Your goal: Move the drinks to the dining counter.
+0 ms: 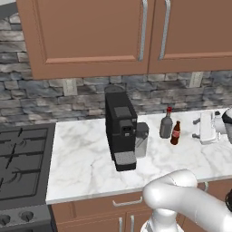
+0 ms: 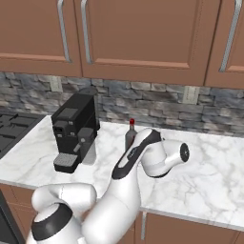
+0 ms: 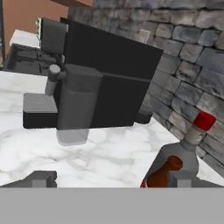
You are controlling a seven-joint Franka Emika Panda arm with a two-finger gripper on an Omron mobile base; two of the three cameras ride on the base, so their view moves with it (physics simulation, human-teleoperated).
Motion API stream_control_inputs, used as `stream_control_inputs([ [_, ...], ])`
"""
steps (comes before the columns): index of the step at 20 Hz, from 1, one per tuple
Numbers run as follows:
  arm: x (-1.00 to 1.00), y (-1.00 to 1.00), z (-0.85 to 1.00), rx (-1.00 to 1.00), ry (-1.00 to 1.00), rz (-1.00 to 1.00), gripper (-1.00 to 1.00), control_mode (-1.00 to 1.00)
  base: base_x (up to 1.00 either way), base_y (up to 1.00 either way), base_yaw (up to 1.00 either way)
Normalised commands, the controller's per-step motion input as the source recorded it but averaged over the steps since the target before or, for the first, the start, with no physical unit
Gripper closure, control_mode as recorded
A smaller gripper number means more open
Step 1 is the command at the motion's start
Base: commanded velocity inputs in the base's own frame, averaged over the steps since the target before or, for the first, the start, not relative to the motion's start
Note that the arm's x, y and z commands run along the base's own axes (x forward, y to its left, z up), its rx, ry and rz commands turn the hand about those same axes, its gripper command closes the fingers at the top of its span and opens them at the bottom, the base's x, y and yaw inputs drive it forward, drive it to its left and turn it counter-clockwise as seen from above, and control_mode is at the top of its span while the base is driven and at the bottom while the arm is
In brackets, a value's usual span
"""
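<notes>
Two drinks stand on the marble worktop point(image 1: 86, 158), to the right of the black coffee machine point(image 1: 120, 131). One is a squat grey bottle with a red cap point(image 1: 166, 124) point(image 2: 131, 135) point(image 3: 194, 142). The other is a slim dark cola bottle point(image 1: 175, 133) point(image 3: 162, 174), just in front of it. My gripper point(image 1: 196, 128) point(image 3: 113, 179) hovers level with them a little to their right, open and empty, pointing at them. In the hand view the cola bottle sits right by one fingertip point(image 3: 183, 178), off-centre between the jaws. The dining counter is out of view.
The coffee machine point(image 3: 105, 78) point(image 2: 74, 131) stands close beyond the bottles. A stone backsplash point(image 1: 54, 97) runs behind the worktop, with brown wall cupboards point(image 1: 90, 36) above. A dark stove point(image 1: 22, 163) lies at the left end.
</notes>
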Motion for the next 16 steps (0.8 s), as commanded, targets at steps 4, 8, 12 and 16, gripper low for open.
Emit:
stream_control_inputs([
  [4,0.24,0.0,-0.13,0.0,0.1,0.0,-1.0,-1.0,0.0,0.0,0.0],
  [8,0.2,0.0,-0.11,0.0,0.09,0.0,-1.0,-1.0,0.0,0.0,0.0],
  [12,0.25,0.0,-0.02,0.02,0.1,0.0,-1.0,-1.0,0.0,0.0,0.0],
  [16,0.08,0.0,0.0,0.03,0.07,0.0,-1.0,-1.0,0.0,0.0,0.0],
])
